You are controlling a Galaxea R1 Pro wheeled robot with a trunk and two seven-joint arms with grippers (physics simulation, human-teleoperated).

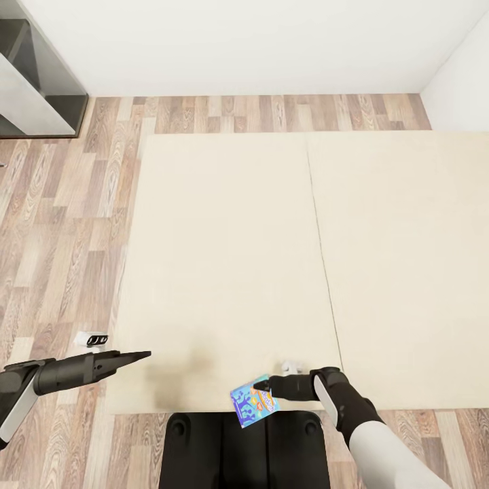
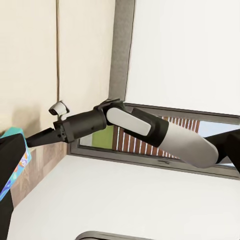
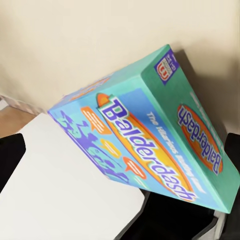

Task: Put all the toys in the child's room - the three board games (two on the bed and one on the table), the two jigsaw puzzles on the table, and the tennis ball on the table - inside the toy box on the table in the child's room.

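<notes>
Right gripper [image 1: 259, 388] is pinching the blue board game [image 1: 253, 400] at the bed's [image 1: 224, 258] near edge, so boxing it is pending; left gripper's [image 1: 139, 355] fingers look open, holding nothing.

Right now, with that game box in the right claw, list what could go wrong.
1. The blue game box hangs tilted off the tip of the right claw, held near one edge; it could slip out on the way.
2. It sits at the near edge of the bed, so a drop could land it on the floor.
</notes>
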